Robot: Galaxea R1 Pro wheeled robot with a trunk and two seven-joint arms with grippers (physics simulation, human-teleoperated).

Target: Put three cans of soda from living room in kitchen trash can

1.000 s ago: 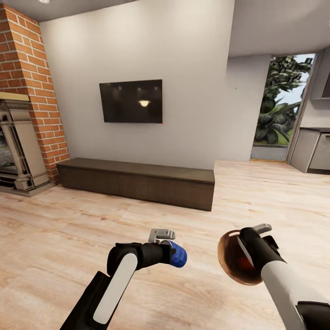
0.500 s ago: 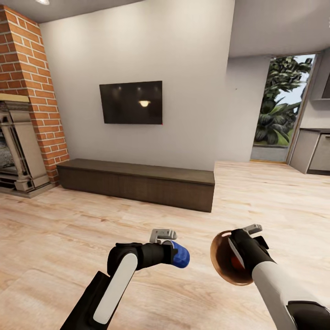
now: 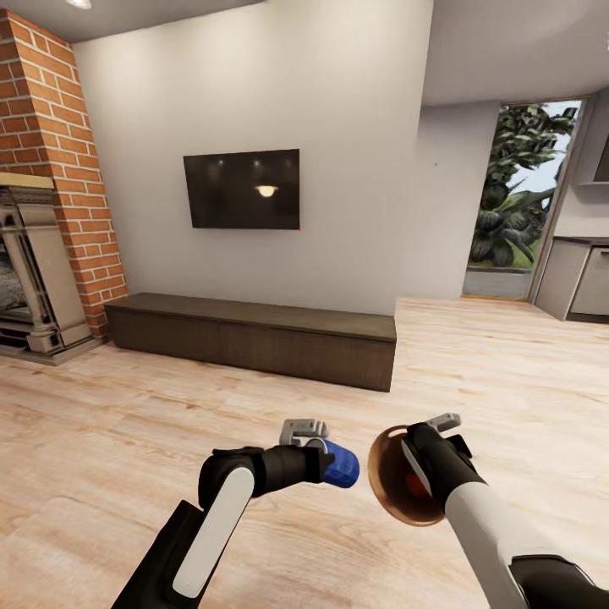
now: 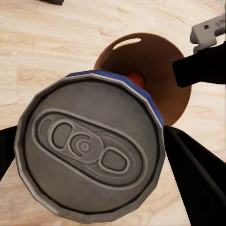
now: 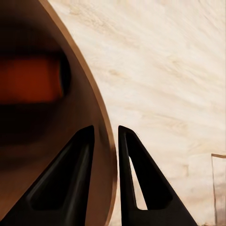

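My left gripper is shut on a can of soda, held sideways above the floor; its blue end shows in the head view and its grey top in the left wrist view. Just to its right, my right gripper is shut on the rim of the tash can, which is lifted and tipped with its tan-lined mouth facing the can. An orange-red can lies inside it. In the right wrist view the two black fingers pinch the rim.
A long low dark bench stands against the wall under a black TV. A brick fireplace is at the left. Grey kitchen cabinets and a glass door with plants are at the far right. Light wood floor lies between.
My right arm has carried the tash can leftward, and my left gripper has moved the soda can slightly right. The gap between can and bin mouth has narrowed.
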